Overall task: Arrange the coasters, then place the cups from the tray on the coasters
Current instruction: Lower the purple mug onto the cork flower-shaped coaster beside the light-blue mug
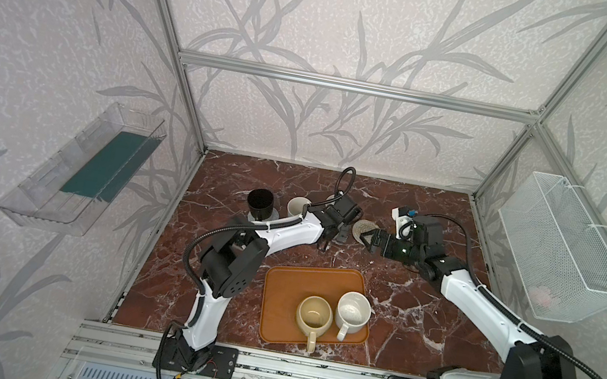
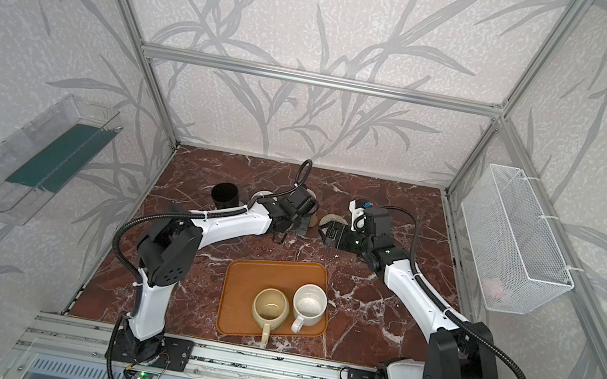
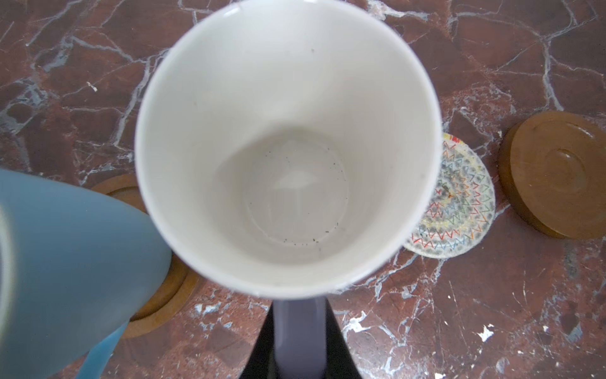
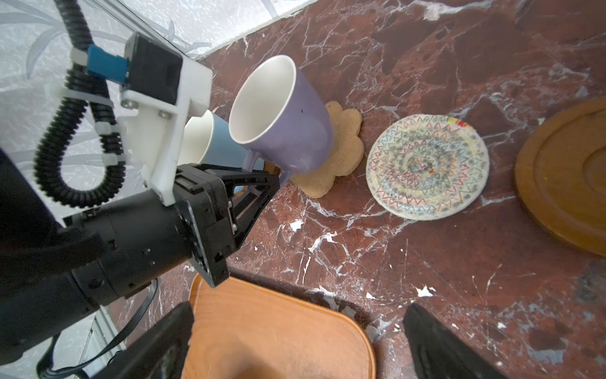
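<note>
High stereo overviews, close downward wrist views

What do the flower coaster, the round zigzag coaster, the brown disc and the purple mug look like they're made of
Flower coaster: probably cork or felt; matte tan, grainy surface.
Round zigzag coaster: fabric or felt; fuzzy edge, coloured stitching.
Brown disc: looks like wood; smooth satin sheen, turned rings.
Purple mug: glazed ceramic; glossy outside, white inside.

Cell fixtures
A red-brown marbled table (image 1: 409,323); a clear plastic bin (image 1: 39,194) hangs on the left wall, a white mesh basket (image 1: 551,259) on the right wall.
</note>
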`<state>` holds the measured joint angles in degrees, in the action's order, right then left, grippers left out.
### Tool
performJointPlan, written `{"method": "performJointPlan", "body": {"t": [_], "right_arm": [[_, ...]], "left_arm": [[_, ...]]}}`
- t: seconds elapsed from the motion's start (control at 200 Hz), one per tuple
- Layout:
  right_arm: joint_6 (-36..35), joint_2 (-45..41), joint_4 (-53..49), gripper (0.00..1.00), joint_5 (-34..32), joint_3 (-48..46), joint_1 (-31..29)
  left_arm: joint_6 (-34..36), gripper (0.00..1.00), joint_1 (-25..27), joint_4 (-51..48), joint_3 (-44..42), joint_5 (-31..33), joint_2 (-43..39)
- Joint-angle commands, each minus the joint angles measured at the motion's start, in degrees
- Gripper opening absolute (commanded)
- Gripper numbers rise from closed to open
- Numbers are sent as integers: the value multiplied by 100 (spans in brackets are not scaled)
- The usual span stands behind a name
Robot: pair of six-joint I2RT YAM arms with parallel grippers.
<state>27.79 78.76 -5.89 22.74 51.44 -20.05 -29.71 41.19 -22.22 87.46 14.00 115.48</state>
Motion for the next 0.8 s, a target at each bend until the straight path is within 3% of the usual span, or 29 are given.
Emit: {"method": "performJointPlan", "body": {"t": [0.0, 0.795], "right_arm": [[-67, 50, -13, 99, 205, 302, 26], [-296, 323, -149, 99, 244, 296, 168]], "left_arm": [[-69, 0, -23, 360, 345, 225, -19], [-309, 0, -135, 546, 190, 165, 254]]}}
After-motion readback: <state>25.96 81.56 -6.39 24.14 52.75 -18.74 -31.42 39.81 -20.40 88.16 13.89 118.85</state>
